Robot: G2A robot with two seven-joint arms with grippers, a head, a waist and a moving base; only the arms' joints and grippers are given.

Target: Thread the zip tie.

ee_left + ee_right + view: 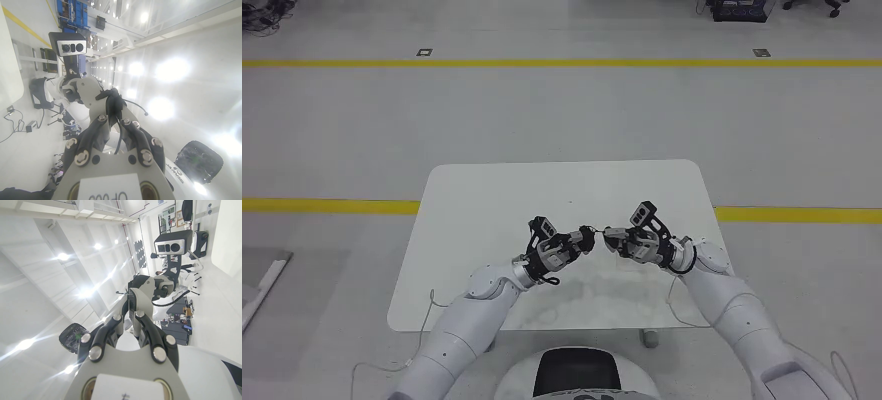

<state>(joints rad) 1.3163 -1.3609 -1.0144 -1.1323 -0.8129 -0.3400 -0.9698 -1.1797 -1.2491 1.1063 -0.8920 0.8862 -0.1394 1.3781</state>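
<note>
Both grippers meet tip to tip above the middle of the white table (482, 210). A thin black zip tie (588, 233) spans the small gap between them. My left gripper (575, 243) is shut on the zip tie (119, 130). In the left wrist view the strap runs up between its fingers (98, 123), and a free end with the small head (146, 114) curves out to one side. My right gripper (611, 238) is shut on the zip tie too, and a short black tip (120, 292) sticks out past its fingertips (132, 298) in the right wrist view.
The table top around the grippers is bare white, with its far edge (562, 164) well beyond them. Grey floor with yellow lines (332, 206) surrounds the table. A thin cable (430, 305) hangs by the near left edge.
</note>
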